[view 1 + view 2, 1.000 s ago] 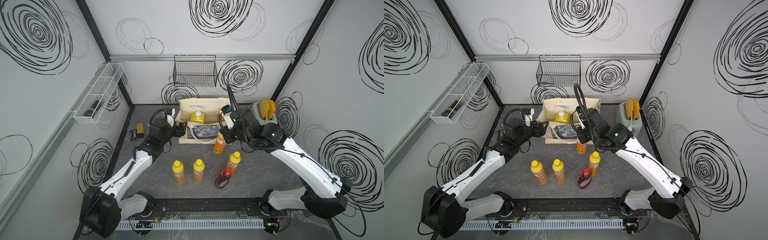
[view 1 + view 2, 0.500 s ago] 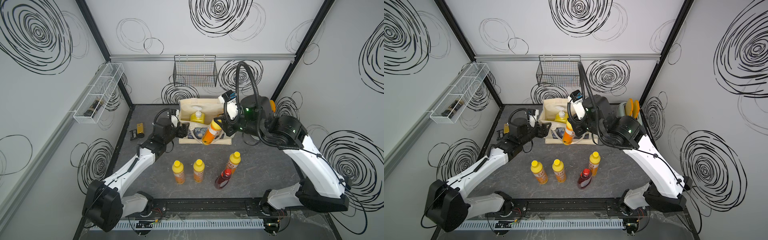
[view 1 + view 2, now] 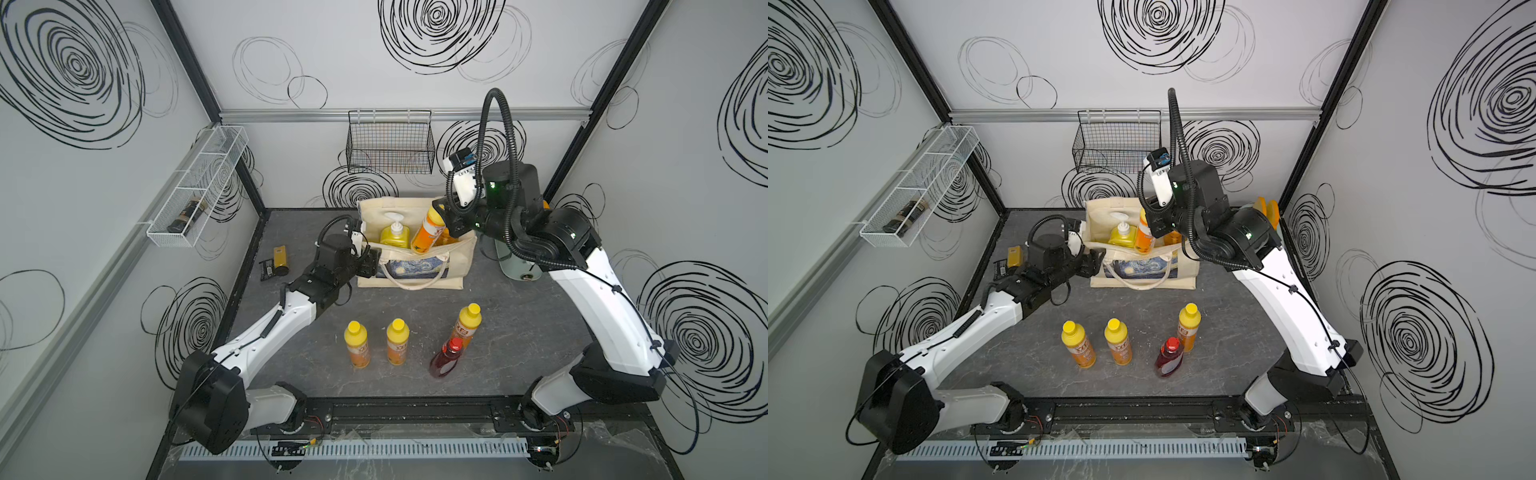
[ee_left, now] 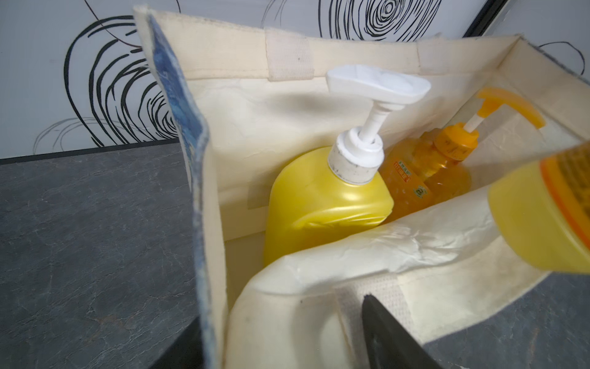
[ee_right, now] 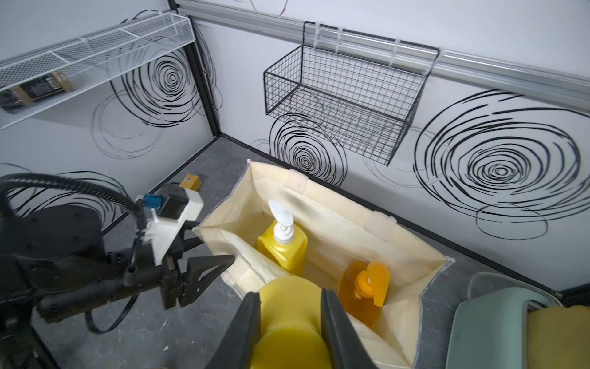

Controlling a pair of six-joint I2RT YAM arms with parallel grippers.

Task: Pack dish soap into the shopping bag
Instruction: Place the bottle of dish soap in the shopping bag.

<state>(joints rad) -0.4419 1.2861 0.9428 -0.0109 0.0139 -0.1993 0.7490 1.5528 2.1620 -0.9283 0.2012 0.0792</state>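
Gray table (image 3: 519, 332) fills a white room with black scribble circles, and the shopping bag (image 3: 453, 266) stands near the back. The right gripper (image 5: 289, 294) pinches an orange bottle (image 3: 428, 235) by its yellow cap and tips it over the bag's open top, probably to slide it in beside the yellow pump bottle (image 3: 394, 235) and amber pump bottle (image 4: 424, 172). The left gripper (image 3: 368, 259) has its jaws spread around the bag's side edge, likely to steady it, while three more orange bottles (image 3: 397, 340) and a red bottle (image 3: 446, 359) wait on the table.
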